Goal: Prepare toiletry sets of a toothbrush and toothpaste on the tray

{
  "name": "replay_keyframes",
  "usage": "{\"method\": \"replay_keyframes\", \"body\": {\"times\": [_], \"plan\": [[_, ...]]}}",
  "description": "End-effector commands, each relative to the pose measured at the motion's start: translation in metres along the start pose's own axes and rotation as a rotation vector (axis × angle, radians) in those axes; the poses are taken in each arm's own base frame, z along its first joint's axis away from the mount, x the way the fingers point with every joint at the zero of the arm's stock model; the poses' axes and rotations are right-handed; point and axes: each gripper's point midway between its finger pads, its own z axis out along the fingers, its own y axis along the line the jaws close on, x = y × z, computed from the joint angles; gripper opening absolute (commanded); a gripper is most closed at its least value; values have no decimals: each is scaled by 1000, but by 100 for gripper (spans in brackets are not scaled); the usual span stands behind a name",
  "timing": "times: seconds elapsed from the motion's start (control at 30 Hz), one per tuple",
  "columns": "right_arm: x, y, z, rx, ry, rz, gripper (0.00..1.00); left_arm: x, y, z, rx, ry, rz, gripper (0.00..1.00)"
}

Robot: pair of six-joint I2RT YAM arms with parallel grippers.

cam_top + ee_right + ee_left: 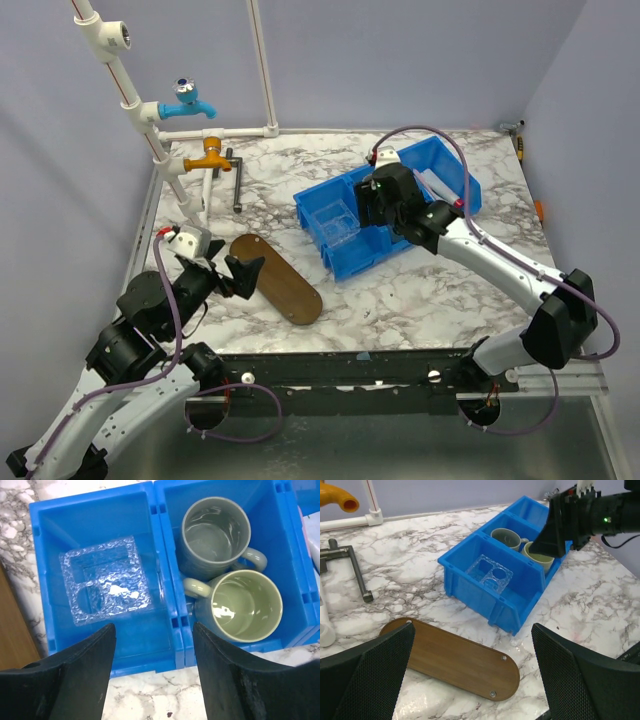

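Observation:
The dark-brown oval tray [276, 278] lies bare on the marble table at front left; it also shows in the left wrist view [455, 660]. My left gripper [240, 272] is open and empty, high above the tray's near-left end. My right gripper [375, 205] is open and empty above the blue bin [400, 245]; in the right wrist view the gripper [154, 630] hangs over the bin's near wall [150, 655]. Whitish and pink items [436, 183] lie in the bin's far compartment, mostly hidden; a sliver [314, 540] shows at the frame edge.
The bin's near compartment holds a clear plastic holder [105, 580]; the middle one holds two grey-green mugs [215, 535] [245, 605]. White pipes with a blue tap [188, 98] and an orange tap [208, 153] stand back left, beside a metal handle [236, 180].

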Motion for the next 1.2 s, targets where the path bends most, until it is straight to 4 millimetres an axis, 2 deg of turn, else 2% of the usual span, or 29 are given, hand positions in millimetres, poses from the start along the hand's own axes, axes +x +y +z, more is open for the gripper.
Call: {"method": "replay_keyframes", "body": {"times": [0.0,0.13,0.4,0.63,0.83,1.17], "plan": [[-8,-7,14,-8,18,0,64,12,-8,-6,58,47,8,99],[0,-13,27,-8,59,8,63,19,-7,-7,62,37,1,99],[18,-18,47,-34,135,2,61,18,-5,-12,63,-4,-6,99],[31,-19,58,-47,179,0,60,20,-3,-14,59,-12,-12,99],[42,-21,67,-36,211,4,51,20,0,-13,39,-10,-16,99],[51,-19,74,-44,239,4,47,20,0,-14,43,-12,-17,99]]}}
